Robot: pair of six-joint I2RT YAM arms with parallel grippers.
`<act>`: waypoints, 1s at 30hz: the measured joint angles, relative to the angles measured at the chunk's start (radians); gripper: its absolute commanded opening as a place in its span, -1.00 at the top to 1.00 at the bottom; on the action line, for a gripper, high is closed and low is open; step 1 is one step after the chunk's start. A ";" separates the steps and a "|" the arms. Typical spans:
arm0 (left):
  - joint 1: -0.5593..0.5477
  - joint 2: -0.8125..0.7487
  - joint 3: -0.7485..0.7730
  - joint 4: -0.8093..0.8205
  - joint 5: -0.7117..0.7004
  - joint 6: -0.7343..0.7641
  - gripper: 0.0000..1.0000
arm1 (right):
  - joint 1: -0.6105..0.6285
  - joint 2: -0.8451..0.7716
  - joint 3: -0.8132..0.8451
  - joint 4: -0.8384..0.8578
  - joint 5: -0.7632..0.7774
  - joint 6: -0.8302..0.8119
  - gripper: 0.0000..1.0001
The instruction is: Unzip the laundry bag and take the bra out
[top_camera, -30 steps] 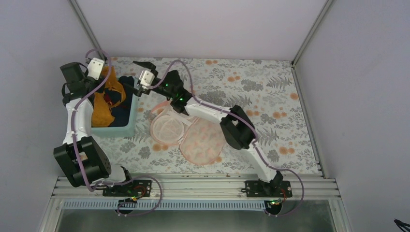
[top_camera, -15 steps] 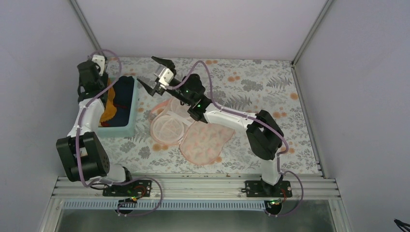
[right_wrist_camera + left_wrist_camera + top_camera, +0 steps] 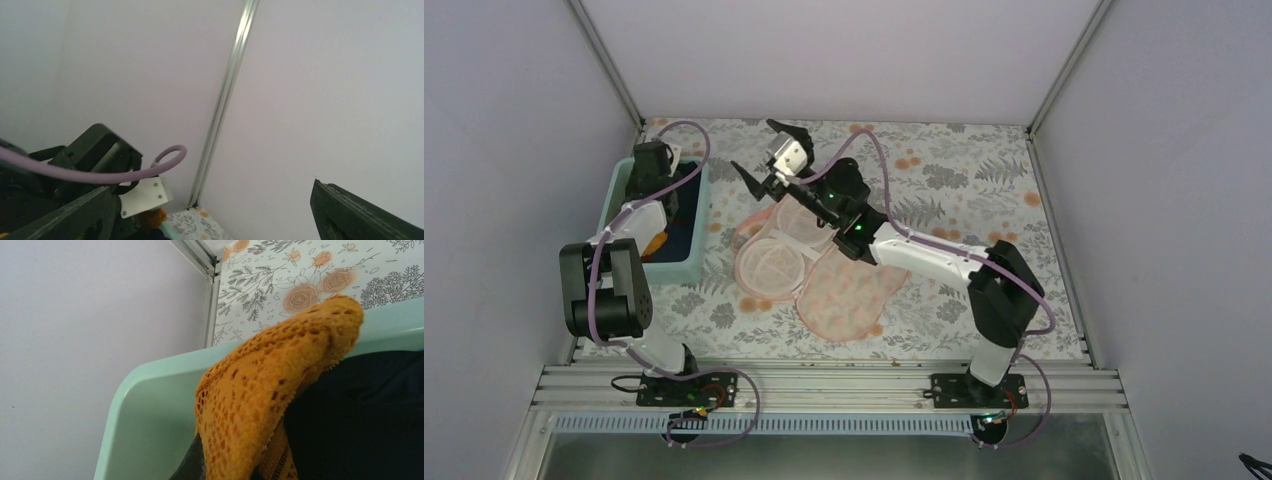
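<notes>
Top view: laundry bag (image 3: 849,295) lies unzipped on the counter (image 3: 984,190). The bra (image 3: 656,243) sits in the teal bin (image 3: 669,272), far left. The right fingers (image 3: 790,131) are spread wide, empty, raised near the bag's far edge.
Left wrist: bra seemingly draped over the left fingers (image 3: 191,466); whether they pinch it, cannot tell. To finish well: release fully, withdraw straight up.
Right wrist: mostly wall.

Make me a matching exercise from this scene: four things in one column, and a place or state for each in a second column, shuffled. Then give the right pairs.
Things
1. laundry bag
2. bra
3. right gripper
4. bin

Places or states
A. wide open in the air, holding nothing
B. orange lace, lying in the bin
C. opened and spread flat on the table
D. teal, at the table's left side

Pairs: 1-C, 2-B, 3-A, 4-D
</notes>
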 measured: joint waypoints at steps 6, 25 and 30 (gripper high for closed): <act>0.001 0.000 -0.001 -0.005 0.008 -0.008 -0.19 | 0.000 -0.101 -0.036 -0.082 0.085 0.027 -1.00; -0.001 -0.367 0.220 -0.301 0.467 -0.118 -1.00 | -0.240 -0.575 -0.440 -0.887 0.355 0.741 -0.98; -0.131 -0.362 0.194 -0.360 0.523 -0.237 -1.00 | -0.241 -0.613 -0.663 -1.035 0.326 0.960 -0.88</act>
